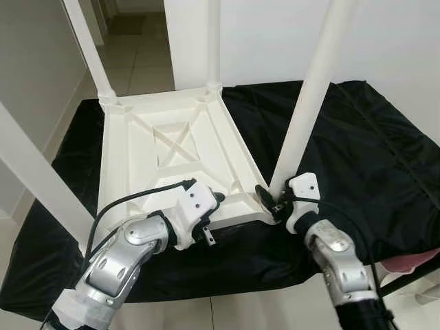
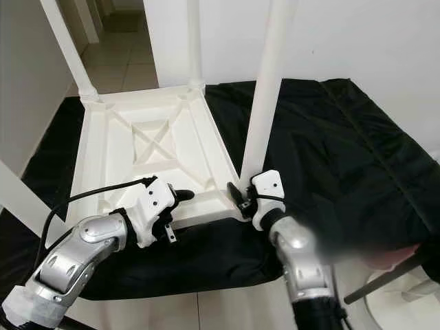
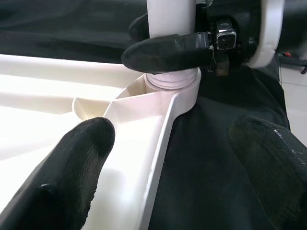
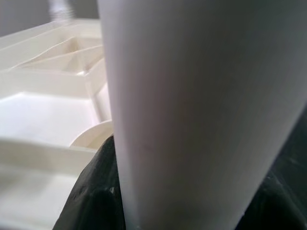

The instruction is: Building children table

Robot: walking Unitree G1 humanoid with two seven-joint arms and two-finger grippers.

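No writing is showing. The right pincer (image 1: 269, 199) is clamping the white leg (image 1: 313, 89); the left pincer (image 1: 214, 206), gaping wide at 7 o'clock, is straddling the tabletop (image 1: 172, 151) rim.

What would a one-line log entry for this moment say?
right gripper: shut on table leg at socket | left gripper: open over tabletop rim

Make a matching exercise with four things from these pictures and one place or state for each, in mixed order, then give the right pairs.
Things:
1. tabletop
2. cloth
3. right tool
4. left tool

Places or states:
A. black, spread under the white parts
B. shut on the base of the near right leg
C. upside down, ribs facing up
D. open, at the tabletop's near edge

Pairs: 1-C, 2-A, 3-B, 4-D
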